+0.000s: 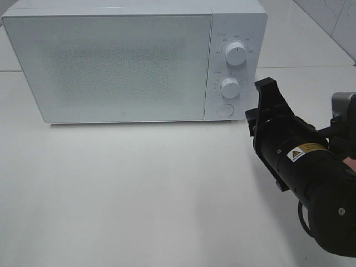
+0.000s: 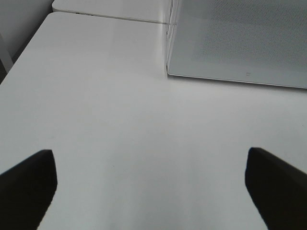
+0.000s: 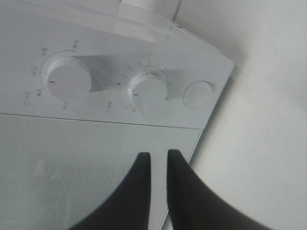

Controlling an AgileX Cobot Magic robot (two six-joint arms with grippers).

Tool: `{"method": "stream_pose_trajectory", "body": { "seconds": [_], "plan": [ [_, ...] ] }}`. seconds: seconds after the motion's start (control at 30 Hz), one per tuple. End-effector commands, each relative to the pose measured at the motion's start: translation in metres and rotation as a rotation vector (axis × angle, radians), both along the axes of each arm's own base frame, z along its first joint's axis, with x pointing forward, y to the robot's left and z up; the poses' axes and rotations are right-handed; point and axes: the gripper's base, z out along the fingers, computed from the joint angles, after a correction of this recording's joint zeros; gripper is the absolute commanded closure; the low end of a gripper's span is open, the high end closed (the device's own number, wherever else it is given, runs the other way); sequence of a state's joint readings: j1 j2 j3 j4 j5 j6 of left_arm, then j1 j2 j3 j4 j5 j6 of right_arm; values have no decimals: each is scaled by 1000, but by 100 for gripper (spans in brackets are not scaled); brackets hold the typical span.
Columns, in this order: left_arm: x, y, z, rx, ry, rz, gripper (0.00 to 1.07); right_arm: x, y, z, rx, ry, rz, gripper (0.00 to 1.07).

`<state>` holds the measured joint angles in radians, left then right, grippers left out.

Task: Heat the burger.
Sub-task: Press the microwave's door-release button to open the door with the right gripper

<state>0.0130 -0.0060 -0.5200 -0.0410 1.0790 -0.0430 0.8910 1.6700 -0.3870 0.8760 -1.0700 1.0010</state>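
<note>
Nowhere does the burger show. The microwave (image 1: 111, 61) door is shut and frosted, so I cannot tell whether it sits inside. A stacked burger is likely soft and easily squashed or toppled, so hold it low and gently. The right hand (image 1: 266, 84) is nearly pressed together by the dials (image 1: 230, 87). The left hand (image 2: 149, 153) is spread and empty. The tabletop (image 1: 139, 183) is white and smooth, with tiled wall (image 1: 334, 16) behind.

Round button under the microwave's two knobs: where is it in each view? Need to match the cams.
Exterior high: round button at the bottom of the control panel, just below the lower knob.
Left wrist: not in view.
Right wrist: the button sits beside that knob, near the panel's corner.
Shared landmark: the dotted microwave door shows in all three.
</note>
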Motion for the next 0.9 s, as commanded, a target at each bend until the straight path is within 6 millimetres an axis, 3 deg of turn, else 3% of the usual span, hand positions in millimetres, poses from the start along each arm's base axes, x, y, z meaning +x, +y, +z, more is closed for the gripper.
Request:
{"method": "stream_pose_trajectory", "body": {
  "seconds": [0.03, 0.5, 0.9],
  "plan": [
    [-2, -1, 0, -7, -22, 0, 7, 0, 3, -4, 137, 88, -31, 107],
    [-2, -1, 0, -7, -22, 0, 7, 4, 7, -19, 141, 158, -88, 107],
    [-2, -1, 0, -7, -22, 0, 7, 46, 17, -25, 150, 140, -94, 107]
  ]
}}
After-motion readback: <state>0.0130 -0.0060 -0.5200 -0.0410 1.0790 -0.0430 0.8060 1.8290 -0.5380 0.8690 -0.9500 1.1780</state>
